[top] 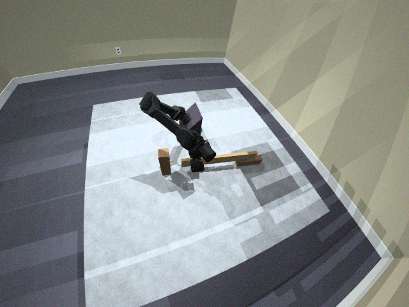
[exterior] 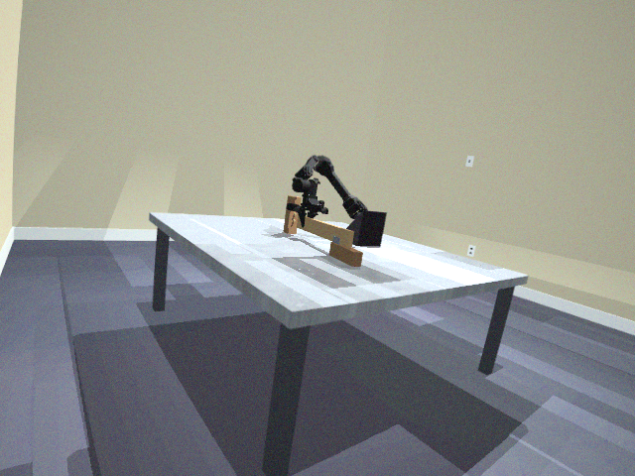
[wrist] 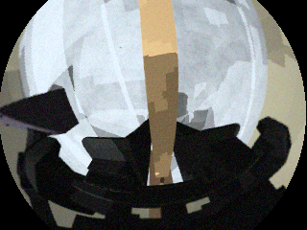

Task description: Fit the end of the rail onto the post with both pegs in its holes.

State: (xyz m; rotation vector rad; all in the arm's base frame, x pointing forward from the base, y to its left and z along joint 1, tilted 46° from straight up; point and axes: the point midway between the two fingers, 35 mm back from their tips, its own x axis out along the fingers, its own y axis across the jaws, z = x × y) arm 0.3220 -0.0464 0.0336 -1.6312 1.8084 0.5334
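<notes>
The long wooden rail (top: 227,157) (exterior: 326,229) (wrist: 161,81) is held near its post-side end by my gripper (top: 197,162) (exterior: 303,219) (wrist: 157,121), which is shut on it. That end is off the table, with a shadow below it. The rail's far end is at the low footboard block (top: 250,161) (exterior: 345,254); how it sits in the bracket is too small to tell. The short post (top: 164,164) (exterior: 290,223) stands upright beyond the held end. Its pegs (top: 171,162) point toward the rail, with a gap between them and the rail end. The holes cannot be made out.
A dark upright panel (top: 195,116) (exterior: 372,228) (wrist: 43,111) stands by the arm's base, to one side of the rail. The arm reaches over from that side. The white table (top: 148,224) (exterior: 225,256) carries patchy shadows.
</notes>
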